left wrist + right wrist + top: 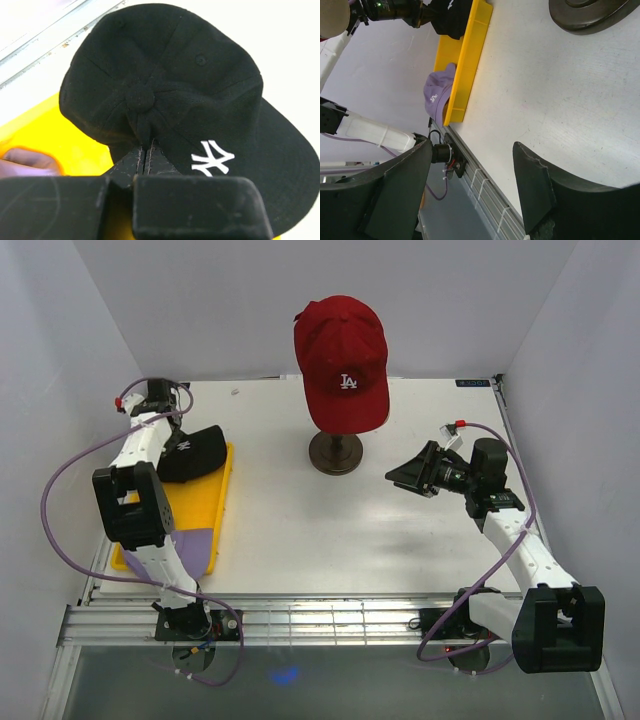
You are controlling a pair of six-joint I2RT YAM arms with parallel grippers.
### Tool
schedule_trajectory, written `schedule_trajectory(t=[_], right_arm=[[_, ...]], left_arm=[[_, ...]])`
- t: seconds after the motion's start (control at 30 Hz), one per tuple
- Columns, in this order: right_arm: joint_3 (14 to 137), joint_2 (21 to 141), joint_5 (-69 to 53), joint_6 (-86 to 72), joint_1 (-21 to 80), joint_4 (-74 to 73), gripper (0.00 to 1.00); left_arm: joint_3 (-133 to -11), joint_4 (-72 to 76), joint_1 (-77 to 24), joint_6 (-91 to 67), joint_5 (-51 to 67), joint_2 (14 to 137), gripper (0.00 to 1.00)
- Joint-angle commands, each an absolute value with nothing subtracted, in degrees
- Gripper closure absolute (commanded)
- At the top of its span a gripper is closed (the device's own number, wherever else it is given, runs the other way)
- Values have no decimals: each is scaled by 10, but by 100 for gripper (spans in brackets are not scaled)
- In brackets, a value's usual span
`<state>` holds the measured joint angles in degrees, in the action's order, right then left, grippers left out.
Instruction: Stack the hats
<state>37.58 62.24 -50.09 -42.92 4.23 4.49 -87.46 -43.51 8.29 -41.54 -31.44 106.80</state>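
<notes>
My left pincer (pixel 145 152) is pinching the crown of the black fabric baseball cap with a white NY logo (pixel 190 85) at the far end of the flat yellow plastic tray (pixel 55 145). My right pincer (pixel 472 147) hangs spread wide above the white bench (pixel 560 100). The red fabric cap with a white LA logo (pixel 342 355) tops the dark round stand (pixel 335 453), and the lavender fabric cap (pixel 437 92) lies in the tray.

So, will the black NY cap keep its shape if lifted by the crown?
Probably the crown will sag: the black NY cap is soft fabric, puckered where the left gripper pinches it. The flat brim looks stiffer and may tip downward. It looks light, so the pinch should likely hold.
</notes>
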Motion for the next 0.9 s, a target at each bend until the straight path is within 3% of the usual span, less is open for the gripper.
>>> schedule_trajectory(t=[0.0,0.57,0.87], right_arm=[[380,608,-500,-414,42,55,28],[481,570,-487,-417,42,-23,29],[576,544,-499,-435,42,-59,28]], left_arm=[[-897,-429,84,-403,-294,1019,100],[-987,-434,84,-379,-157,870,100],[-1051,-439,85,-376,-20,794,100]])
